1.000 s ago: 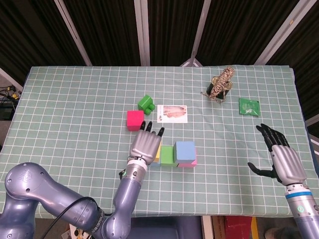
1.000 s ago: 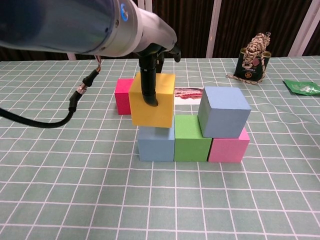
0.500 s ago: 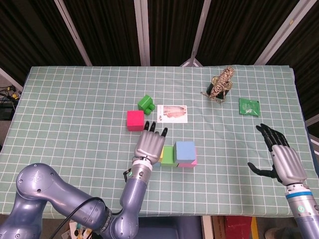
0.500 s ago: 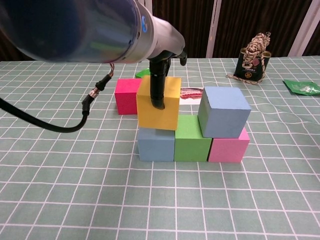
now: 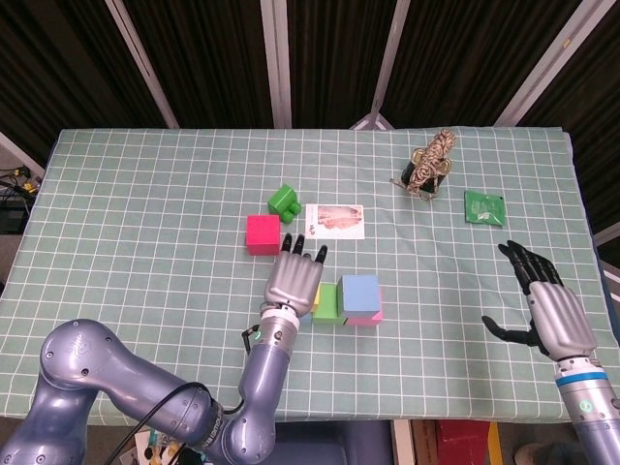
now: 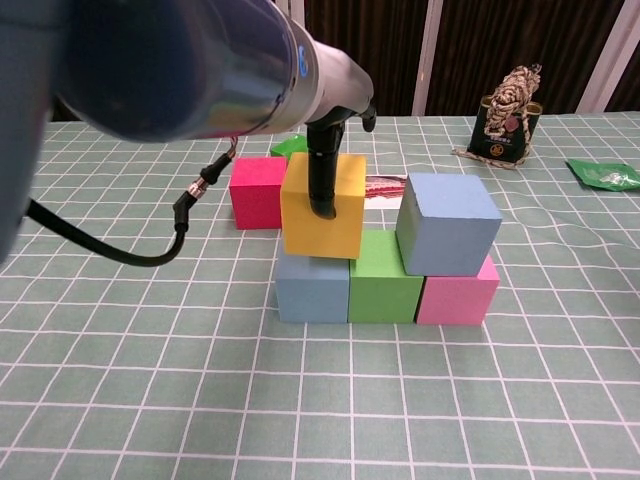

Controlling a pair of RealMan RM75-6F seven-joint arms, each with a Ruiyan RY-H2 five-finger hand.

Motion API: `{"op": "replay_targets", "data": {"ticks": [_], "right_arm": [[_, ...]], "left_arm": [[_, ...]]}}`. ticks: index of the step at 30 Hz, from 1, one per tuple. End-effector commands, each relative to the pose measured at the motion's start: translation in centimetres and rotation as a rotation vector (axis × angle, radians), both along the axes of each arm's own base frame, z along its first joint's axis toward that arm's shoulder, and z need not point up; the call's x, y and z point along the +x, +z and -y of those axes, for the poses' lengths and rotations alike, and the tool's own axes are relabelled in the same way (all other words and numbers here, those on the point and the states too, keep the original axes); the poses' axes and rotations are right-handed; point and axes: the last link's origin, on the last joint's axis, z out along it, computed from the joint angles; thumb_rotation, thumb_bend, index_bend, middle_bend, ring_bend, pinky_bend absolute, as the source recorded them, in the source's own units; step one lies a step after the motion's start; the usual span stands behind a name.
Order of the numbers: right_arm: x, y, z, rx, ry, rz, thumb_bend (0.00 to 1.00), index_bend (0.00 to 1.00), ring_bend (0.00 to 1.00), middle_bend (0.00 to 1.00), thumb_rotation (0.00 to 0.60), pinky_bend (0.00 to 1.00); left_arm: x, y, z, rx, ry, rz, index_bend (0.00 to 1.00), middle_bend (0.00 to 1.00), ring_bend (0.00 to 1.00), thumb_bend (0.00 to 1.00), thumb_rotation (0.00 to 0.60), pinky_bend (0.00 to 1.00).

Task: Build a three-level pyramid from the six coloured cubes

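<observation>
Near the centre of the chest view the left hand (image 6: pixel 322 160) grasps the yellow cube (image 6: pixel 322 205), one dark finger pressed down its front face, and holds it over the seam between the light-blue base cube (image 6: pixel 312 288) and the green base cube (image 6: pixel 384 291); its lower edge looks to touch the base row, though contact is hard to confirm. The base row runs light-blue, green, then pink base cube (image 6: pixel 462 297) — all touching. A second blue cube (image 6: pixel 448 223) sits on the second level, over the green and pink ones. The magenta cube (image 6: pixel 258 191) stands apart on the checked tablecloth (image 6: pixel 120 380), behind and left of the stack. At the lower right of the head view the right hand (image 5: pixel 542 308) hovers with its fingers spread, holding nothing — well apart from the cubes.
</observation>
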Motion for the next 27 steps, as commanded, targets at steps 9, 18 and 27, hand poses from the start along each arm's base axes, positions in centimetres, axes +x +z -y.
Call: {"op": "replay_targets", "data": {"ticks": [9, 18, 27], "right_arm": [[0.0, -0.1, 0.1, 0.005, -0.001, 0.002, 0.26, 0.00, 0.00, 0.00, 0.600, 0.00], [-0.1, 0.0, 0.1, 0.003, -0.003, 0.005, 0.26, 0.00, 0.00, 0.00, 0.600, 0.00], [-0.1, -0.1, 0.1, 0.007, -0.004, 0.004, 0.26, 0.00, 0.00, 0.00, 0.600, 0.00]], "left_arm": [[0.7, -0.4, 0.1, -0.005, -0.008, 0.000, 0.03, 0.37, 0.00, 0.39, 0.600, 0.04], [0.9, -1.1, 0.2, -0.014, -0.006, -0.007, 0.03, 0.37, 0.00, 0.39, 0.600, 0.04], [1.0, -1.4, 0.2, -0.013, -0.005, -0.012, 0.03, 0.37, 0.00, 0.39, 0.600, 0.04]]}}
